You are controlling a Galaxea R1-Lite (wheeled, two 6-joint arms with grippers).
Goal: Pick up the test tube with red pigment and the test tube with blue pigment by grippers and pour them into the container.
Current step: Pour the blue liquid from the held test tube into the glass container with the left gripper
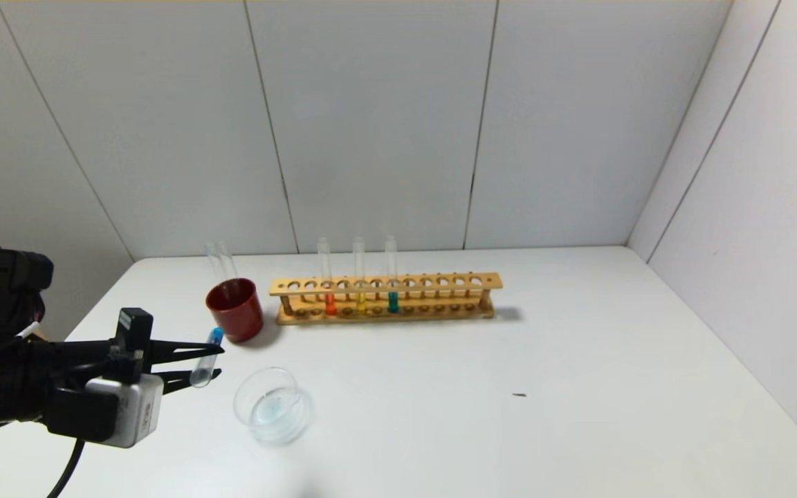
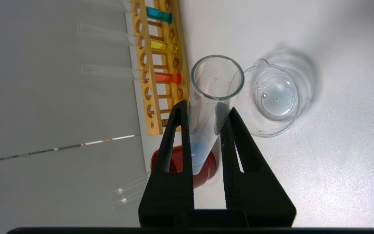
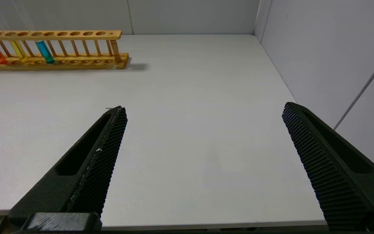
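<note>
Blue pigment tube (image 1: 205,360) in left hand (image 1: 213,361), container (image 1: 272,405) nearly empty

The left arm reaches in low from the robot's left side, forearm roughly level, a white-grey box fixed under its wrist. The left gripper (image 1: 213,361) points toward the middle of the workspace, its two black tapered fingers (image 2: 177,143) closed on something slender pinched between them. The right gripper (image 3: 203,112) hangs over the near right edge, fingers (image 3: 307,136) spread wide apart, holding nothing.
</note>
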